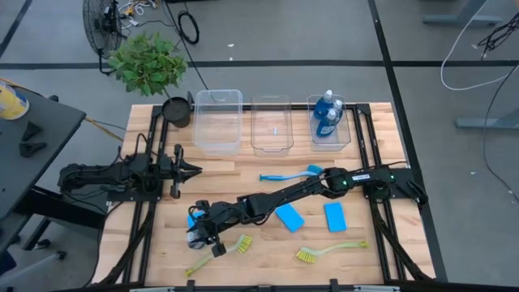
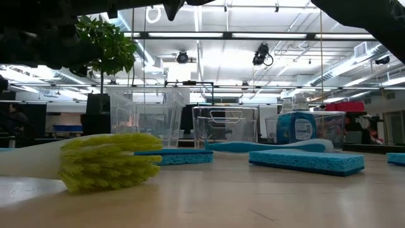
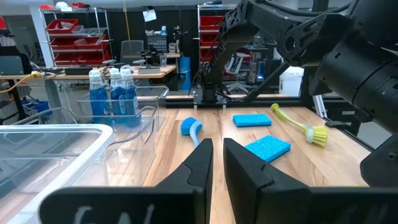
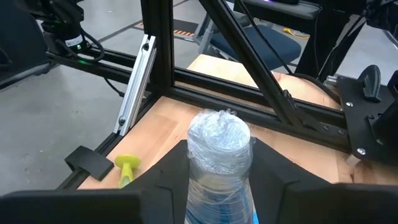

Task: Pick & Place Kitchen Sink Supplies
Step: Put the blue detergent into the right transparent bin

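My right gripper [image 1: 201, 230] reaches across to the table's near left part and is shut on a small blue bottle [image 4: 219, 155] with a pale, film-wrapped cap. Three more blue bottles [image 1: 328, 112] stand in the right clear bin. A blue brush [image 1: 289, 174] lies flat mid-table. Two blue sponges [image 1: 289, 217] [image 1: 335, 216] lie right of the gripper, and another blue sponge [image 1: 192, 218] shows beside it. Two yellow-green brushes [image 1: 220, 252] [image 1: 328, 251] lie near the near edge. My left gripper [image 1: 191, 169] waits slightly open at the table's left, touching nothing. My right gripper has the blue bottle pinched between its two fingers [image 4: 171, 180], one on each side of the body just below the cap [image 4: 219, 134]. The bottle stands upright across the fingers, with its cap above them. Whether its base rests on the table is hidden.
Three clear bins [image 1: 218, 122] [image 1: 272, 126] [image 1: 331, 136] stand in a row along the far edge; the left and middle ones hold no supplies. A potted plant [image 1: 148, 63] stands at the far left corner. Black frame rails [image 4: 186, 81] border the table near the right gripper.
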{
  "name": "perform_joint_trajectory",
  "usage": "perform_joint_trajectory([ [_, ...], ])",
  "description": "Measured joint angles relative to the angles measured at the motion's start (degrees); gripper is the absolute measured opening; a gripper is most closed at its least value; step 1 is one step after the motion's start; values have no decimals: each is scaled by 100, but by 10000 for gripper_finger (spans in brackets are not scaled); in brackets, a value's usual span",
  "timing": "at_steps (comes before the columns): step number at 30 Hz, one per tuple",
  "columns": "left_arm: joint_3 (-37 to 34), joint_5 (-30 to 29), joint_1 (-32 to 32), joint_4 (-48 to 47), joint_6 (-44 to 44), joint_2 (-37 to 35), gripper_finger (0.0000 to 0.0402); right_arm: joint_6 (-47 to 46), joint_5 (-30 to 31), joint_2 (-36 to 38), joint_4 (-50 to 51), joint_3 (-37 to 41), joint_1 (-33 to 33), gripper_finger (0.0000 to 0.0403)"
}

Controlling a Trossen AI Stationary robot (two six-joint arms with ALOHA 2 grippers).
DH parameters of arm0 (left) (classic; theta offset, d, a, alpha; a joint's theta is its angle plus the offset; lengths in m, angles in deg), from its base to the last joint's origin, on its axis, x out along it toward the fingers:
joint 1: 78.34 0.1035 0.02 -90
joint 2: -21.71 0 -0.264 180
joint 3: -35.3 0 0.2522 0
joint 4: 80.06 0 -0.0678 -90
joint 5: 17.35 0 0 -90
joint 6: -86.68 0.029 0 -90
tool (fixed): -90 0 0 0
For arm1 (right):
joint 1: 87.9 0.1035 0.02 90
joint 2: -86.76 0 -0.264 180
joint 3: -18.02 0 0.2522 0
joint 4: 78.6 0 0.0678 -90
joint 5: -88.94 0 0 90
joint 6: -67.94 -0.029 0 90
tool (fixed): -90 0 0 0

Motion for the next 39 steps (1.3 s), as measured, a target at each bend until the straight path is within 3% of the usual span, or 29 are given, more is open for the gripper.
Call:
perform_joint_trajectory([
  [12,-2,0,0,0,0,0,44,-4,-5,39,244,-551,-64,123],
  [39,-1,0,1,-2,0,0,44,103,-230,717,1120,-514,-267,125],
])
